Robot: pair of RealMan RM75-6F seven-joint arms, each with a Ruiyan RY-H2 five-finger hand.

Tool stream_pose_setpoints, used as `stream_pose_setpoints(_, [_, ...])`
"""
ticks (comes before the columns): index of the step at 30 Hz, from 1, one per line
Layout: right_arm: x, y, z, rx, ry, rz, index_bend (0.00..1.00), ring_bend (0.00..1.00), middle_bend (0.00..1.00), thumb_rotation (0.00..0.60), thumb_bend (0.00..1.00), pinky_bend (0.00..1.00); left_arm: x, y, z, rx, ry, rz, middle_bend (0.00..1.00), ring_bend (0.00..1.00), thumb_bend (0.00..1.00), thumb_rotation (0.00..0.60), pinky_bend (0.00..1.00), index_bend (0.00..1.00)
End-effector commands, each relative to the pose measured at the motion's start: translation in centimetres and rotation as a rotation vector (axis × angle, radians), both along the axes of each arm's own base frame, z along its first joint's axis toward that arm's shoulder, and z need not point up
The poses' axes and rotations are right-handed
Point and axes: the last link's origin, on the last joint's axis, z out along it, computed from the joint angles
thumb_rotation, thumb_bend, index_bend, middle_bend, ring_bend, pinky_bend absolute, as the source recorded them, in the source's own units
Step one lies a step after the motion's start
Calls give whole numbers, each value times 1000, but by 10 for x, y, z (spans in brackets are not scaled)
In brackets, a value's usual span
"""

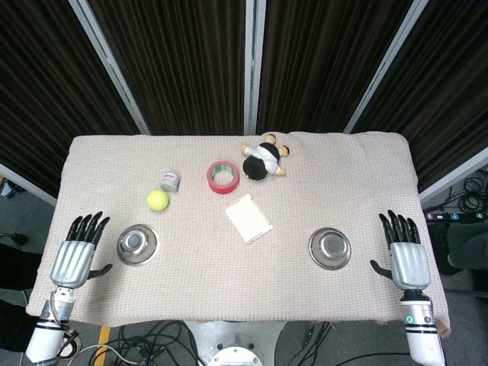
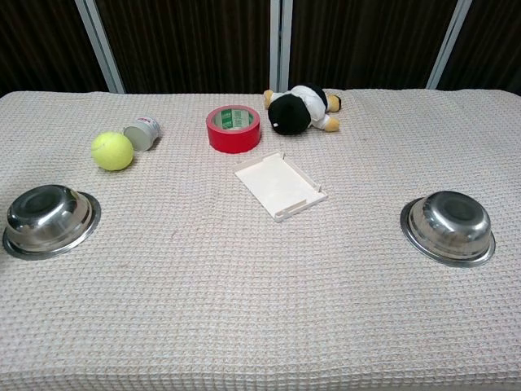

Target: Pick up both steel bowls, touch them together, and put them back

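Hovering palm-down with fingers spread and holding nothing, the left hand is just left of the left steel bowl, apart from it. The right hand hovers likewise, open and empty, right of the right steel bowl. Both bowls sit upside down on the table. Writing on the small white jar is too small to read.

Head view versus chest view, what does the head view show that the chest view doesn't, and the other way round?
Only the head view shows the robot's left hand and right hand, both open with fingers spread, each outside its bowl, plus floor cables.

The chest view adds nothing new; it only looks at the bowls from low down.

Both show the left steel bowl, right steel bowl, yellow-green tennis ball, red tape roll, white flat tray and black-and-white plush toy.
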Motion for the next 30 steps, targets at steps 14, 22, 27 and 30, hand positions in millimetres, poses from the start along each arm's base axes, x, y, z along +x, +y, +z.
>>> stream_pose_setpoints(14, [8,-20,-8,157,2,-38,0,0,0,600,70,0,18,7,-2,-22,-28,-31,4,0,0,600,56,71])
stream_pose_setpoints(22, [20,-48,-40,360,8,-125,0,0,0,600,78,0,18,6,-8,-45,-59,-20,8,0,0,600,56,71])
stream_pose_setpoints(27, [35,-65,-56,418,-40,-124,0,0,0,600,82,0,14,4,-4,-47,-44,-19,22,0,0,600,76,71])
stream_pose_setpoints(30, [41,-71,-64,440,-30,-114,0,0,0,600,83,0,13,5,-4,-56,-41,-20,24,0,0,600,81,71])
